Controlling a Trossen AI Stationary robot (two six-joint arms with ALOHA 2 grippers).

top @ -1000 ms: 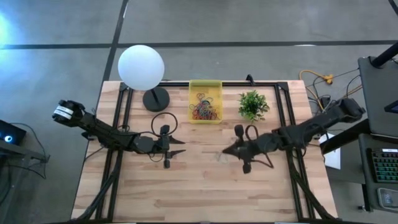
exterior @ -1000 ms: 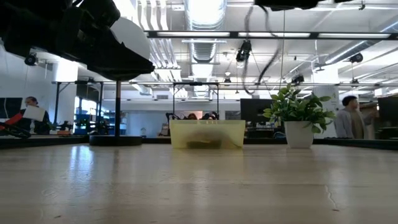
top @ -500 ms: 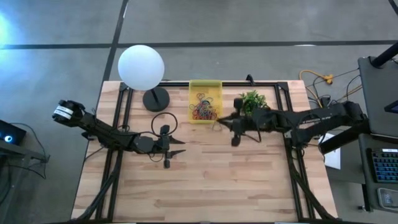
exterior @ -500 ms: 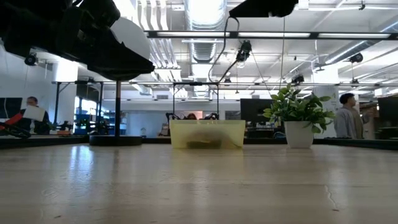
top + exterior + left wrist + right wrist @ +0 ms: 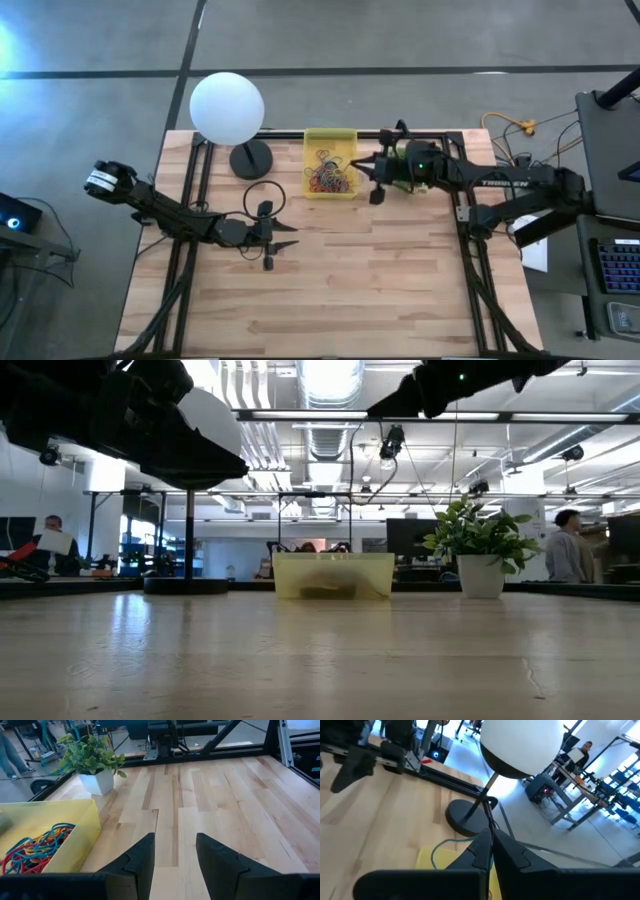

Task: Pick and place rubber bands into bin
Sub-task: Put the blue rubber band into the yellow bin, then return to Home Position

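- Rubber bands, thin floppy loops in red, orange, blue and dark tones, lie heaped in the small translucent yellow plastic bin at the far middle of the pale wooden surface; the left wrist view shows the same tangle against the bin's wall.
- The right end effector hovers just beside the bin's right wall, in front of the small green potted plant. In the right wrist view its fingers are pressed together on a thin loop, apparently a teal-green band, which hangs over the yellow bin.
- The step in hand looks like the drop. To do it well, carry the pinch fully over the bin's interior rather than its rim before parting the fingers, since a limp loop can drape over the low wall and slide out.
- Open wide enough that the elastic does not cling to a pad; a slight dip toward the pile would help it fall free.
- Steer clear of the plant and the white globe lamp on its black stand, which sits left of the bin.
- The left end effector waits over the left middle of the surface, fingers parted and holding nothing.
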